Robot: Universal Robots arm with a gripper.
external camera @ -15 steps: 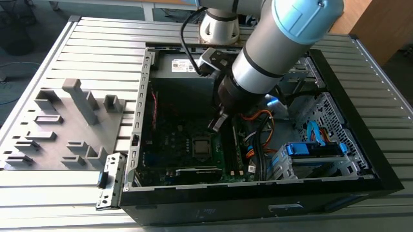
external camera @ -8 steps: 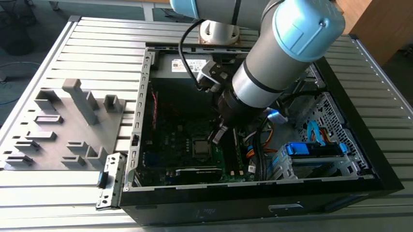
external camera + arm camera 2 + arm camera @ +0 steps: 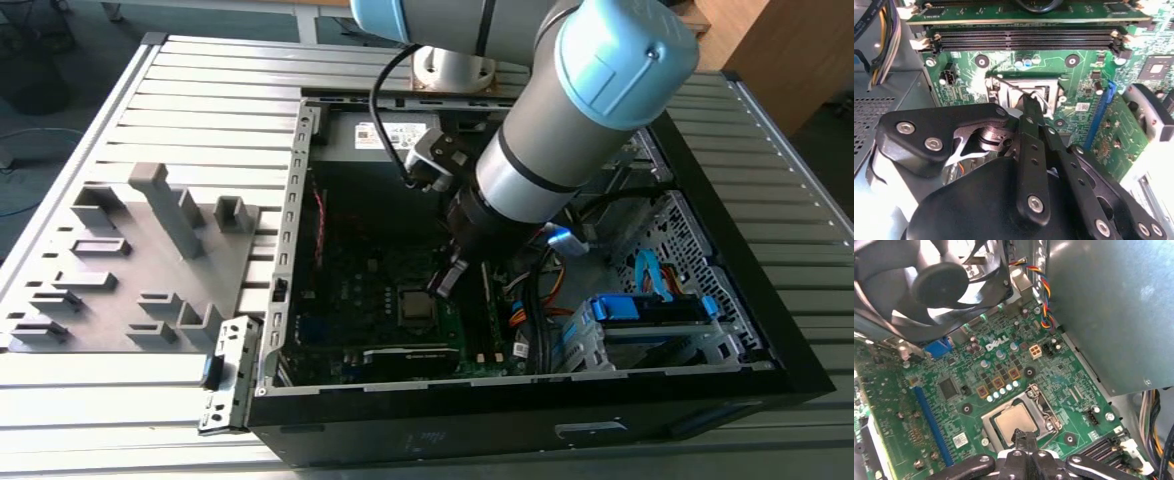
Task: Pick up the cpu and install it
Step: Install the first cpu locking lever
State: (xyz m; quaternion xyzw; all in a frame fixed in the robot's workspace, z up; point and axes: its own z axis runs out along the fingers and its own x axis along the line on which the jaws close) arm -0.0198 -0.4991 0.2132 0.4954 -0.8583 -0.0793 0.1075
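With the cpu (image 3: 1015,421) lying in the motherboard's socket frame (image 3: 1046,407) inside the open computer case (image 3: 747,330), the pincer (image 3: 1024,439) stands closed right over it, so seating well likely means keeping the chip flat and square within the frame.

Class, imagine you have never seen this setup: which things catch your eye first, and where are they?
The grey-and-blue robot arm reaches down into the open computer case. Its gripper sits right at the silvery cpu, which lies in the socket on the green motherboard.
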